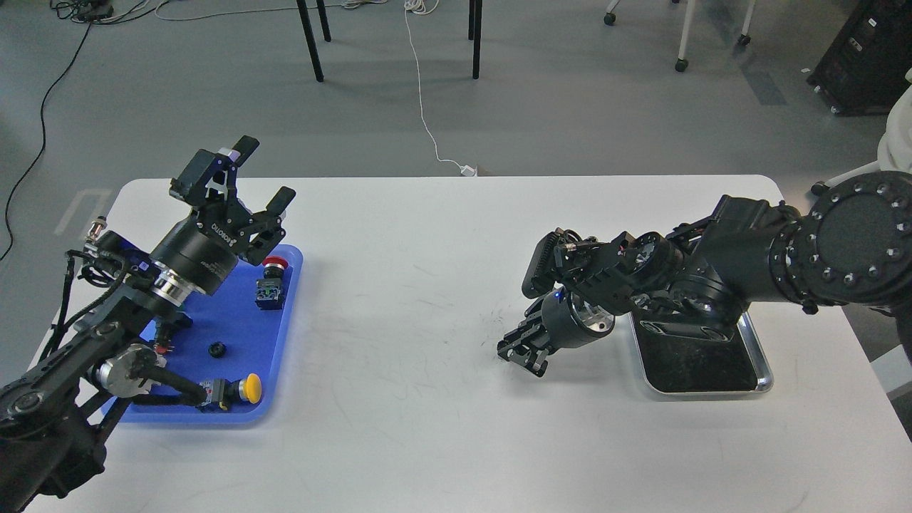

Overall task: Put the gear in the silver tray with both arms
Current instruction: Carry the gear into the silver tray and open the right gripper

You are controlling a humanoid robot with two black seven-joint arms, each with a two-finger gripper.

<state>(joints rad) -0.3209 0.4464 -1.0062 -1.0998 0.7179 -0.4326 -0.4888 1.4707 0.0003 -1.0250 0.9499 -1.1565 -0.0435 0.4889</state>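
Observation:
The gear [217, 350], a tiny black toothed disc, lies on the blue tray [239, 320] at the left. My left gripper [263, 173] is open and empty, raised above the far end of the blue tray, well apart from the gear. The silver tray [762, 360] sits at the right with a dark, bare bottom; my right arm crosses over its far part. My right gripper [520, 353] hangs low over the table just left of the silver tray. It is dark and its two fingers cannot be told apart.
The blue tray also holds a red-capped push-button [273, 264] on a dark base and a yellow-capped push-button [249, 388] near its front edge. Bare white table [399, 320] lies between the two trays. Chair legs and cables are on the floor beyond.

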